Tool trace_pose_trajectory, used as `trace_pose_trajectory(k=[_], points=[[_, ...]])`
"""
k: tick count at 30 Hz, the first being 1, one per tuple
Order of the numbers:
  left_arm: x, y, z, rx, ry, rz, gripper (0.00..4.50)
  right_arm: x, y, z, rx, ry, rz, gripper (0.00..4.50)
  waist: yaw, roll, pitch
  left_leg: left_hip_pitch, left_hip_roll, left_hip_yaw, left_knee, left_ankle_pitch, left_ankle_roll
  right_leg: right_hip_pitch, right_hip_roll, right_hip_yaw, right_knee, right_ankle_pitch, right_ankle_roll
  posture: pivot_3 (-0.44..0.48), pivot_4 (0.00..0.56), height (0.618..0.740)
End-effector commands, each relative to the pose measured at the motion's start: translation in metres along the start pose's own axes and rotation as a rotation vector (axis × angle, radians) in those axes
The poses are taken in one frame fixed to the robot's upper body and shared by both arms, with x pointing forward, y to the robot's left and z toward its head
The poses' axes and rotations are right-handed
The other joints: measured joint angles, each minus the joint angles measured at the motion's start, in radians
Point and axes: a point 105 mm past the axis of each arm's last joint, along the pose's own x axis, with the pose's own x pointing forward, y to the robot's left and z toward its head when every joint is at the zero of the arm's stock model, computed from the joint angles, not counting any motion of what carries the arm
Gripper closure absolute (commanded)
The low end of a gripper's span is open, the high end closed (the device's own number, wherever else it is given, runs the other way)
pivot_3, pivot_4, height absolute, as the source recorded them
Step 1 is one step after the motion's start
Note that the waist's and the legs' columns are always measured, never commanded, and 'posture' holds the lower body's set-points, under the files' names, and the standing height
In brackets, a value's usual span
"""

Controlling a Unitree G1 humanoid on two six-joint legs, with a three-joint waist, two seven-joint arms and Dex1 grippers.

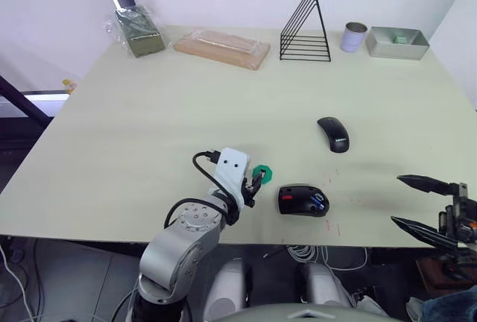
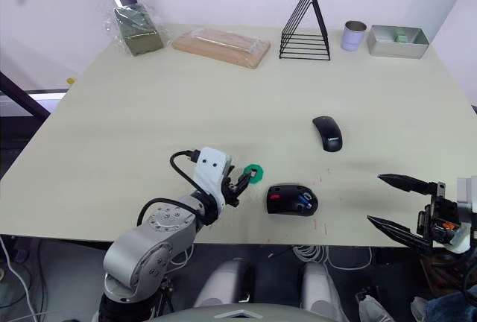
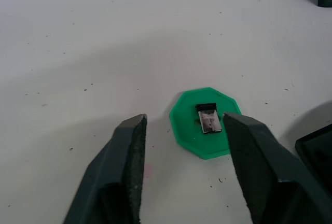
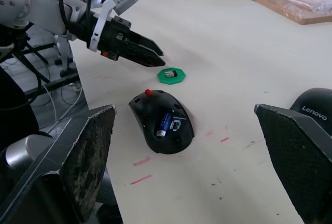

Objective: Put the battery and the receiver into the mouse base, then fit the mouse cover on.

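Your left gripper (image 3: 181, 130), open & empty, hung off-centre over the tiny grey-black USB receiver (image 3: 208, 119) on its flat green octagonal disc (image 3: 203, 122), so closing risked flicking it away.

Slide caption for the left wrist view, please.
Open left gripper poised over the receiver lying on a green disc on the table.
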Motion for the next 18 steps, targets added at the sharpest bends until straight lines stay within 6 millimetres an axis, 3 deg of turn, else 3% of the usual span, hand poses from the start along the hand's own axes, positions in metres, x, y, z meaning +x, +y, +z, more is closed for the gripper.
trace_pose_trajectory(k=[1, 18], points=[[0.0001, -0.0042, 0.0083, 0.011, -0.035, -0.01, 1.84, -0.0036, 0.0002, 0.0142, -0.047, -0.013, -0.003, 0.0, 0.0, 0.0, 0.0, 0.0, 0.0, 0.0, 0.0, 0.0, 0.0, 0.0, 0.0, 0.0, 0.0, 0.0, 0.0, 0.0, 0.15, 0.74], [0.0075, -0.0117, 0.008, 0.022, -0.027, -0.022, 1.84, -0.0079, 0.0032, 0.0179, -0.032, -0.001, 0.001, 0.0, 0.0, 0.0, 0.0, 0.0, 0.0, 0.0, 0.0, 0.0, 0.0, 0.0, 0.0, 0.0, 0.0, 0.0, 0.0, 0.0, 0.15, 0.74]])
